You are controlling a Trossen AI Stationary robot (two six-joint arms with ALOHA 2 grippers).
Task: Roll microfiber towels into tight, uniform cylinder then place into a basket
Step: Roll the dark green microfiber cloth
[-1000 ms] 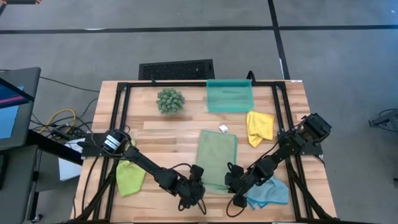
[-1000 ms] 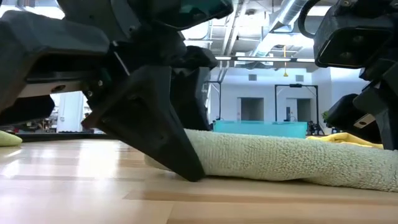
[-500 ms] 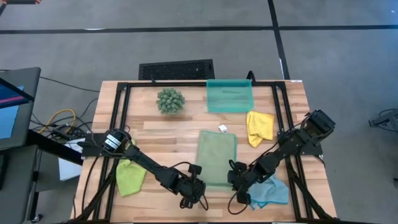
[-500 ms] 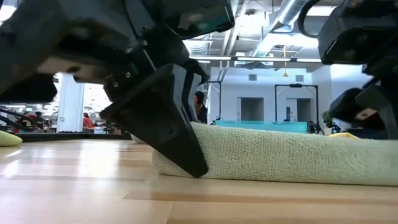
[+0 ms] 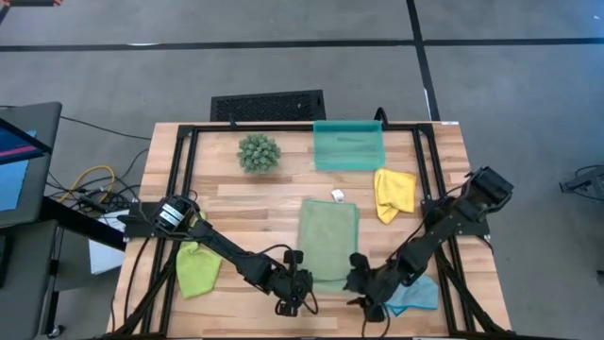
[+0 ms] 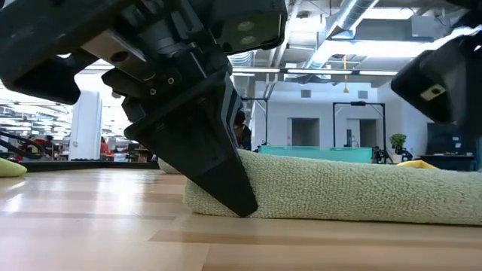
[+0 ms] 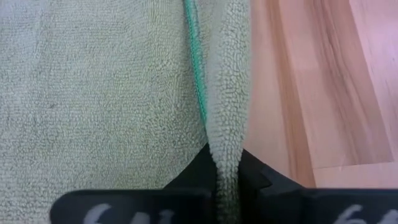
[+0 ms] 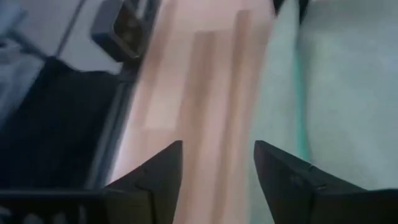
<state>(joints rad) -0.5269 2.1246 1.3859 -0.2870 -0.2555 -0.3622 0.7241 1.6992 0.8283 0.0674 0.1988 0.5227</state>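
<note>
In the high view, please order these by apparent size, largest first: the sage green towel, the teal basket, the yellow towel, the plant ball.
1. sage green towel
2. teal basket, somewhat smaller
3. yellow towel
4. plant ball, close to the yellow towel in size, so these last two are uncertain.

A round spiky green plant ball sits upper centre on the light wooden slatted table; a black slotted grille lies just above it.
</note>
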